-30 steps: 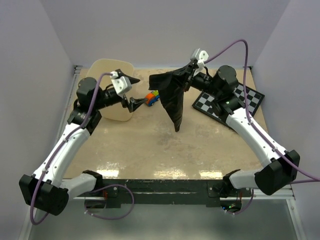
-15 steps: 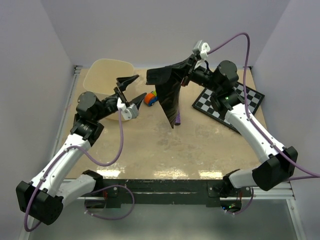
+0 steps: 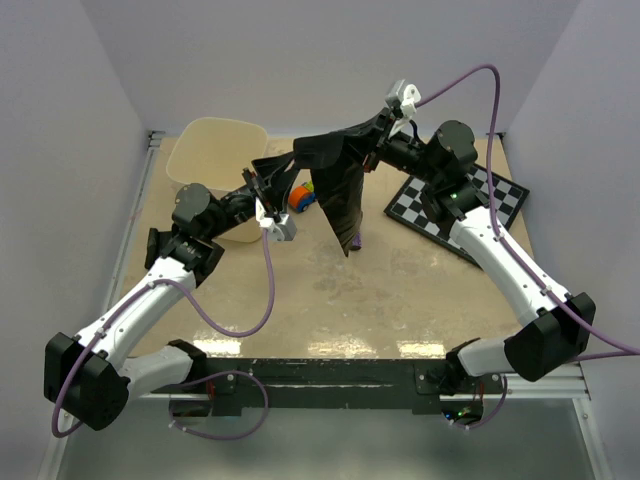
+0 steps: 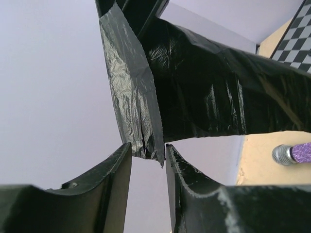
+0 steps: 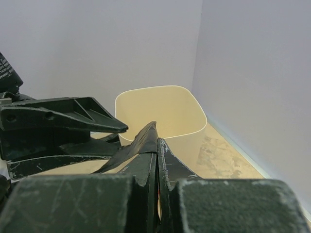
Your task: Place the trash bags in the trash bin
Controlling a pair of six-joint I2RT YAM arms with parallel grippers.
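Note:
The trash bag point(image 3: 335, 190) is a dark, glossy film hanging in the air over the middle back of the table. My right gripper point(image 3: 377, 127) is shut on its top edge. In the right wrist view the bag point(image 5: 138, 148) is pinched between the closed right gripper point(image 5: 158, 145). My left gripper point(image 3: 274, 172) is raised at the bag's left corner, jaws part open. In the left wrist view that corner point(image 4: 141, 121) dips between the fingertips point(image 4: 172, 158) with a gap still showing. The cream trash bin point(image 3: 200, 132) stands at the back left, mouth up point(image 5: 160, 111).
A black-and-white chequered board point(image 3: 462, 207) lies at the back right under the right arm. A small orange, blue and green toy point(image 3: 303, 196) sits between bin and bag. A purple glittery cylinder point(image 4: 295, 154) lies on the table beneath the bag. Walls close in on three sides.
My left gripper has swung from the bin's front up and right to the bag's left corner, and its jaws have narrowed. The right gripper has barely moved, still holding the bag's top edge.

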